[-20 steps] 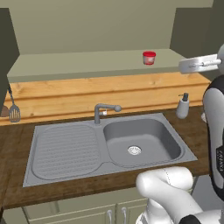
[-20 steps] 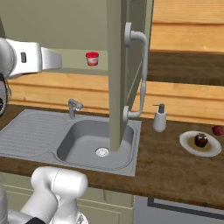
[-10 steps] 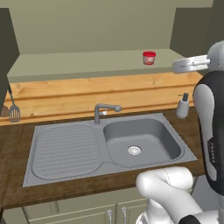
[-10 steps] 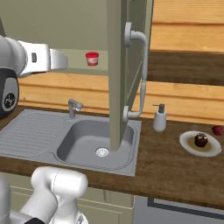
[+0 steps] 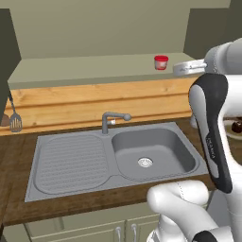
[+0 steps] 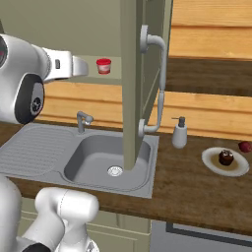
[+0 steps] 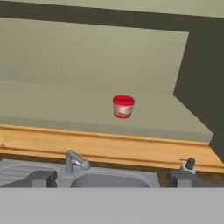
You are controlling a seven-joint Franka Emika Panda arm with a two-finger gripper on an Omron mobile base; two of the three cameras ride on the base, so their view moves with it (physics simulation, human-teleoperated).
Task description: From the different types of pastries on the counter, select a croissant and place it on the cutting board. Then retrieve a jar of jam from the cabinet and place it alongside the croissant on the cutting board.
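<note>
1. Since a second ago the arm has swung further across the left base view, its upper link now covering the soap dispenser and part of the counter on the right; in the right base view the forearm has pushed nearer the jar. The base and the things on the counter have not shifted.
2. One jam jar (image 5: 161, 62) with a red lid stands upright on the open cabinet shelf (image 5: 94, 66), toward its right end, alone there. In the hand view the jam jar (image 7: 123, 106) sits near the middle, well ahead of the fingertips.
3. The gripper (image 7: 111, 179) holds nothing: its two dark fingertips (image 7: 40, 178) stand wide apart at the bottom of the hand view, with the jar far beyond them.
4. One open cabinet door (image 6: 135, 83) hangs edge-on in the right base view, carrying one curved handle (image 6: 155, 83).
5. One grey sink (image 5: 113, 156) lies below, with one basin on the right, one ribbed drainboard on the left and one faucet (image 5: 111, 122) behind.
6. One soap dispenser (image 6: 179, 133) stands on the wooden counter (image 6: 197, 182) right of the sink.
7. One plate (image 6: 225, 162) further right bears one dark round pastry (image 6: 226, 157); one small red item (image 6: 244, 146) lies just beyond the plate.
8. One spatula (image 5: 14, 120) hangs at the far left against the wooden backsplash.
</note>
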